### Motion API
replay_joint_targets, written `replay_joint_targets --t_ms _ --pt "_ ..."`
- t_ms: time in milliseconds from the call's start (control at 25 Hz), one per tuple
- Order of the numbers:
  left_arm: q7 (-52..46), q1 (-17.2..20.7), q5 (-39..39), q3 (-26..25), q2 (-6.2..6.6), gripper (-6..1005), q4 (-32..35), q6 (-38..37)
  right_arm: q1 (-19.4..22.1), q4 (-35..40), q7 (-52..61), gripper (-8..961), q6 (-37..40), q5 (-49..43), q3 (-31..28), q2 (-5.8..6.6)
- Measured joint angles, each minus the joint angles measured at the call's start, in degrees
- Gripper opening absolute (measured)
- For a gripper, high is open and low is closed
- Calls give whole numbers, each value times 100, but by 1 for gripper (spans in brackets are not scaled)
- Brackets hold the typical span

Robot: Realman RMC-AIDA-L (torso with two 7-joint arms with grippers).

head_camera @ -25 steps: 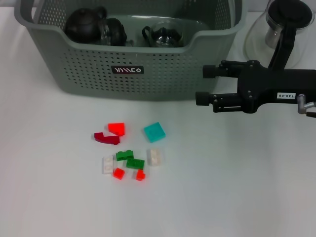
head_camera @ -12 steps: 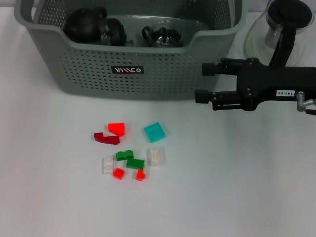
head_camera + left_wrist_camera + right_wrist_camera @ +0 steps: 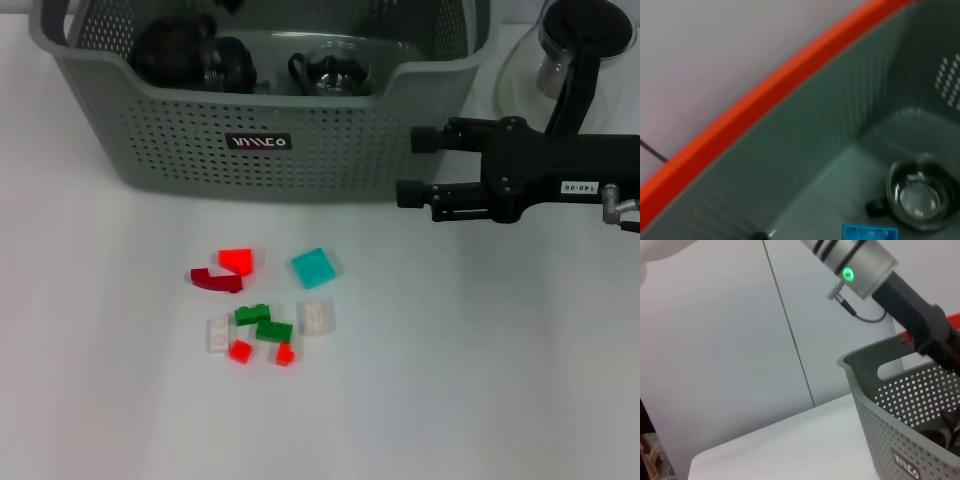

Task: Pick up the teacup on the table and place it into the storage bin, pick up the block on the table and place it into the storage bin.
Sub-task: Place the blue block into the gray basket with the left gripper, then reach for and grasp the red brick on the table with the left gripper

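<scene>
Hovering over the white table just off the storage bin's right front corner, the right gripper points toward the robot's left with its two black fingers spread apart and nothing between them. The storage bin — grey-green, perforated, with a small black label on its dipped front wall — stands at the far side of the table. Inside it lie dark teapots and a glass teacup; the left wrist view looks down into the bin and shows that cup on the floor, with a small blue patch just beside it. The left gripper itself shows at the right edge of the right wrist view, but whether its jaws are open or closed cannot be told; the same view shows the left arm above the bin's far corner.

The blocks lie loose on the table in front of the bin — a teal block, a red one, a dark red curved piece, two green bricks, two white bricks and two small red bits, all well apart from the right gripper.
</scene>
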State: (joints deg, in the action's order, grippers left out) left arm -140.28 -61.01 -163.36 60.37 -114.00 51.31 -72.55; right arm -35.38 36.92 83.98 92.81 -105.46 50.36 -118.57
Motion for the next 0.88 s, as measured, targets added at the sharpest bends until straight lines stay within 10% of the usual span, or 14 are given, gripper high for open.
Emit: replay_joint_targets --t_ms 440,680,880 --pt "-106 76 -24 317 -106 571 -366 465 -4 0 -38 851 -9 23 0 0" --pt "209 493 605 -1064 -259 583 1022 -308 5 -1 -44 850 -16 24 1 -1" --pt "1078 1260 3504 -2828 -60 807 1276 -1406 36 -1 -50 850 -17 39 1 0"
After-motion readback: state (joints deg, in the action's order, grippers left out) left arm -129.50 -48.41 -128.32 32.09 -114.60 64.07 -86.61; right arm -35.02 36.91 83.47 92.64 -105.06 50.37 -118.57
